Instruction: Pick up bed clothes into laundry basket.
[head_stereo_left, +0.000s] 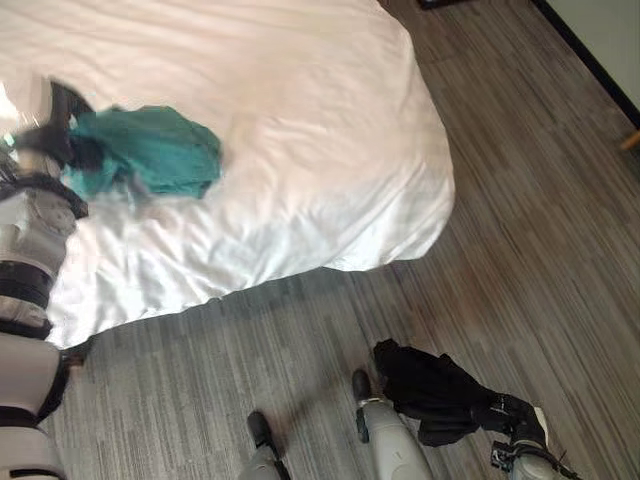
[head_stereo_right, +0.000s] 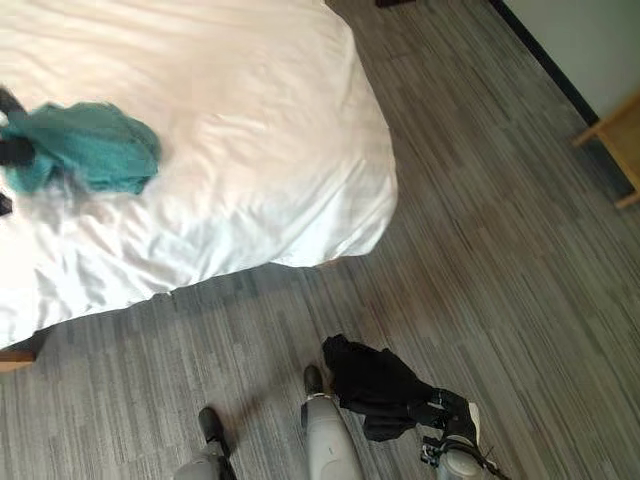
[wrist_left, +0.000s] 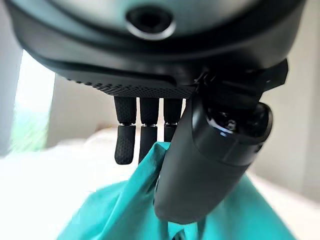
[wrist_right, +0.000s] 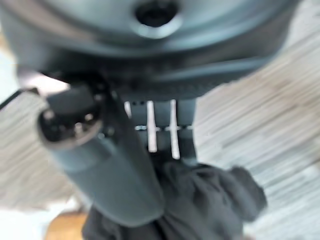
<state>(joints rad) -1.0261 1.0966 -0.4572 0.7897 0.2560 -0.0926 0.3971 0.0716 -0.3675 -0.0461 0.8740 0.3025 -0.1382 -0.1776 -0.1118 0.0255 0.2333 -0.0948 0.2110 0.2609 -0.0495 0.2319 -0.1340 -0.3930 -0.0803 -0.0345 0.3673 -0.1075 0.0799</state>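
Observation:
A teal garment (head_stereo_left: 165, 150) lies bunched on the white bed (head_stereo_left: 310, 90) near its left side. My left hand (head_stereo_left: 52, 125) is at the garment's left end. In the left wrist view the thumb (wrist_left: 200, 165) and fingers (wrist_left: 125, 145) pinch a fold of the teal cloth (wrist_left: 115, 220). A black garment (head_stereo_left: 425, 385) hangs low over the floor at the bottom right, with my right hand (head_stereo_left: 515, 415) shut on it. In the right wrist view that hand (wrist_right: 115, 165) has its fingers curled into the black cloth (wrist_right: 210, 200).
The bed's rounded corner (head_stereo_left: 430, 200) overhangs the grey plank floor (head_stereo_left: 520, 200). A wooden piece of furniture (head_stereo_right: 615, 150) stands at the right by the wall's dark baseboard (head_stereo_right: 545, 60). Open floor stretches between the bed and the wall.

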